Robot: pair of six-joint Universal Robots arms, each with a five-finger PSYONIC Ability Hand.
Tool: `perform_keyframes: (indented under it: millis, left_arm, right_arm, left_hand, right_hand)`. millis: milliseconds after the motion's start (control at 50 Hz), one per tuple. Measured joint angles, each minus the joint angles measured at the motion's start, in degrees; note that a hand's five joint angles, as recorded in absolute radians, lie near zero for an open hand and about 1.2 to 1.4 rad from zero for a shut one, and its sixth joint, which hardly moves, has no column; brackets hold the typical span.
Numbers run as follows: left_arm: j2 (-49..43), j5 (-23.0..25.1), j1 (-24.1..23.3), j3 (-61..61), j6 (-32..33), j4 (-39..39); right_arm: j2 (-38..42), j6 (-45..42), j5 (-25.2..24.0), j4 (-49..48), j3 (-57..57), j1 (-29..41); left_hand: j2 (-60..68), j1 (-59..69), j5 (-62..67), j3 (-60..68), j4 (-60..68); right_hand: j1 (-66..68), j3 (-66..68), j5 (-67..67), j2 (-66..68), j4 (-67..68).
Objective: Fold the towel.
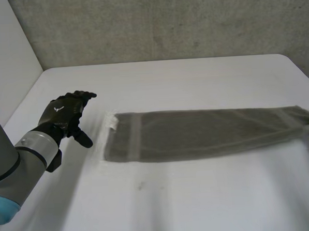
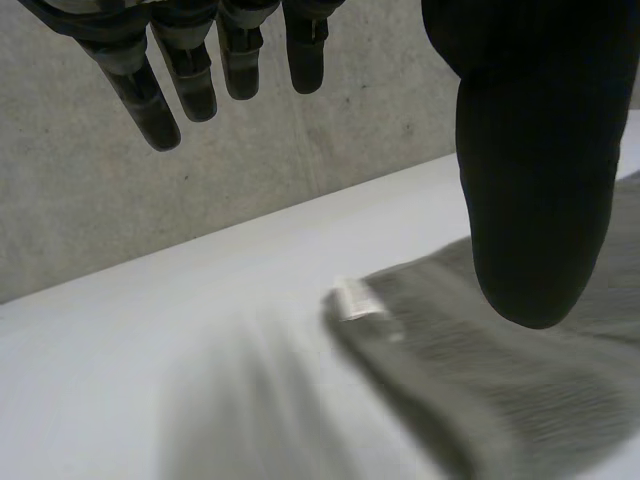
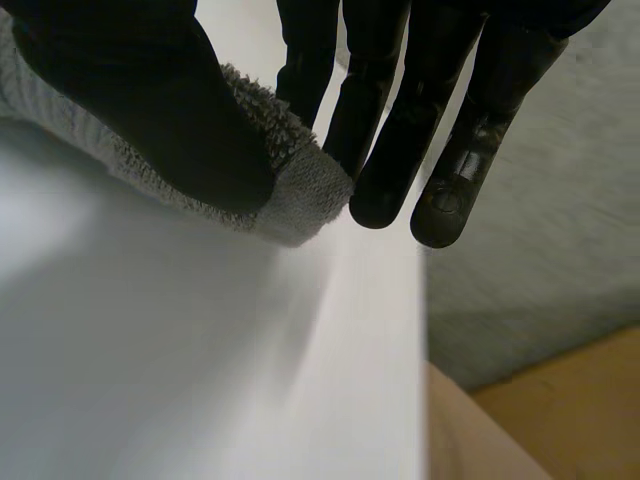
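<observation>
Towel [image 1: 197,134] lies as long strip across bench [image 1: 190,196]. Right hand [image 3: 140,100] pinches right-end corner; left hand [image 1: 66,112], fingers apart, hovers just beside end with white tag [image 1: 112,122]. Best pinch that end too, then bring ends together squarely.

- The left hand [image 2: 535,90] hangs above the table [image 2: 150,360], touching nothing.
- Its fingers [image 2: 150,110] are straight and spread slightly apart; the thumb [image 2: 535,200] stands well apart from them.
- A grey towel [image 2: 500,400] lies flat on the white table, beneath the thumb.
- A small white tag [image 2: 352,298] sits at the towel's corner, between the thumb and the fingers.
- Beyond the table's far edge rises a grey concrete wall [image 2: 120,220].
</observation>
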Motion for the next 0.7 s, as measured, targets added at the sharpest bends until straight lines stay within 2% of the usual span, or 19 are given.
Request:
perform_keyframes:
  millis: [140, 300, 320, 360, 380, 400, 460, 480, 540, 560, 580, 660, 700]
  left_arm:
    - [0.91, 0.0, 0.0, -0.37, -0.01, 0.08]
    - [1.1, 0.0, -0.02, -0.59, 0.02, 0.14]
    - [1.15, 0.01, -0.06, -0.69, 0.06, 0.15]
    - [1.17, -0.01, -0.05, -0.71, 0.07, 0.16]
    - [1.17, -0.01, -0.05, -0.71, 0.07, 0.16]
    - [1.19, -0.01, -0.05, -0.73, 0.07, 0.16]
    - [1.2, 0.0, -0.06, -0.76, 0.08, 0.16]
    - [1.21, 0.0, -0.07, -0.78, 0.08, 0.16]
    - [1.25, 0.0, -0.06, -0.86, 0.08, 0.15]
    - [1.25, 0.0, -0.06, -0.86, 0.08, 0.15]
    - [1.27, 0.0, -0.09, -0.98, 0.08, 0.15]
    - [1.2, 0.02, -0.2, -1.11, 0.08, 0.19]
    - [1.2, 0.02, -0.2, -1.11, 0.08, 0.19]
  right_arm:
    - [-0.47, -5.18, 0.4, 0.36, -3.11, -5.48]
    - [-1.04, -6.34, 0.4, 0.37, -4.84, -4.65]
    - [-3.97, -3.94, 0.08, 0.2, -7.86, 4.62]
    - [-4.99, -2.77, -0.13, 0.04, -8.9, 9.21]
    - [-4.99, -2.77, -0.13, 0.04, -8.9, 9.21]
    - [-5.64, -1.93, -0.3, -0.16, -10.13, 14.17]
    - [-5.49, -1.29, -0.7, -0.42, -12.16, 21.99]
    - [-4.56, -1.26, -1.07, -0.44, -13.42, 26.54]
    - [-1.6, -1.8, -1.92, -0.37, -15.94, 34.47]
    - [-1.6, -1.8, -1.92, -0.37, -15.94, 34.47]
    - [2.02, -2.82, -2.86, -0.18, -18.05, 40.99]
    - [8.82, -5.37, -4.22, 0.02, -20.76, 49.12]
    - [8.82, -5.37, -4.22, 0.02, -20.76, 49.12]
  left_hand:
    - [0.0, 0.0, 0.0, 0.0, 0.0]
    - [0.0, 0.0, 0.0, 0.0, 0.0]
    - [0.0, 0.0, 0.0, 0.0, 0.0]
    - [0.0, 0.0, 0.0, 0.0, 0.0]
    - [0.0, 0.0, 0.0, 0.0, 0.0]
    - [0.0, 0.0, 0.0, 0.0, 0.0]
    - [0.0, 0.0, 0.0, 0.0, 0.0]
    - [0.0, 0.0, 0.0, 0.0, 0.0]
    - [0.0, 0.0, 0.0, 0.0, 0.0]
    - [0.0, 0.0, 0.0, 0.0, 0.0]
    - [-0.01, 0.0, 0.0, 0.0, 0.0]
    - [-0.01, 0.0, 0.0, 0.0, 0.0]
    - [-0.01, 0.0, 0.0, 0.0, 0.0]
  right_hand:
    - [0.0, 0.0, 0.19, 0.0, 0.0]
    - [0.0, 0.0, 0.26, 0.0, 0.01]
    - [0.33, 0.44, 0.33, 0.09, 0.23]
    - [0.33, 0.46, 0.35, 0.11, 0.23]
    - [0.33, 0.46, 0.35, 0.11, 0.23]
    - [0.33, 0.51, 0.41, 0.15, 0.25]
    - [0.33, 0.51, 0.64, 0.16, 0.24]
    - [0.33, 0.51, 0.68, 0.16, 0.25]
    - [0.33, 0.52, 0.75, 0.16, 0.25]
    - [0.33, 0.52, 0.75, 0.16, 0.25]
    - [0.33, 0.65, 0.84, 0.16, 0.25]
    - [0.33, 0.65, 0.92, 0.16, 0.25]
    - [0.33, 0.65, 0.92, 0.16, 0.25]
